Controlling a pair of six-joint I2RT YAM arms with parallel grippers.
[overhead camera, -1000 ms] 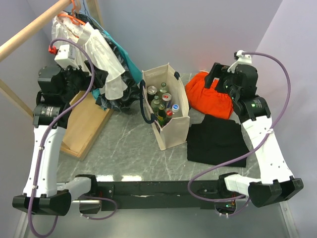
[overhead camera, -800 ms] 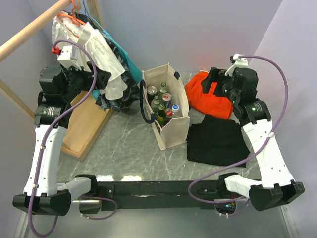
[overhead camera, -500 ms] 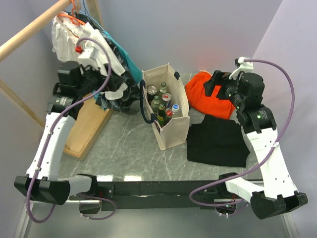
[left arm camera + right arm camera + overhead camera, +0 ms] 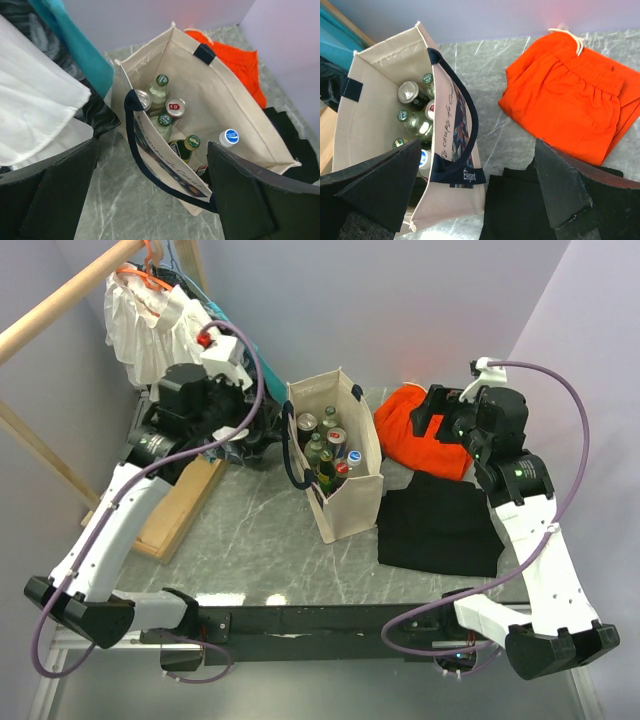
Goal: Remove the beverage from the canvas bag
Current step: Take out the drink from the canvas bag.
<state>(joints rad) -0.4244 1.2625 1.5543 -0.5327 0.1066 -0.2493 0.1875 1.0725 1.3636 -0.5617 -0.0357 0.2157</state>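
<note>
Canvas bag (image 4: 235,110) w/ upright bottles (image 4: 192,142): move left fingers (image 4: 50,195) (wide apart & empty, like right fingers (image 4: 565,185)) right over the opening, then down onto one cap.

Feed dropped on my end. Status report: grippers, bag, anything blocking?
Left gripper open, empty, left of canvas bag. Right gripper open, empty. Beverages upright inside, none out. Black handle droops beside the opening.

Upright beige canvas bag (image 4: 348,508), bottles (image 4: 161,83) inside
</note>
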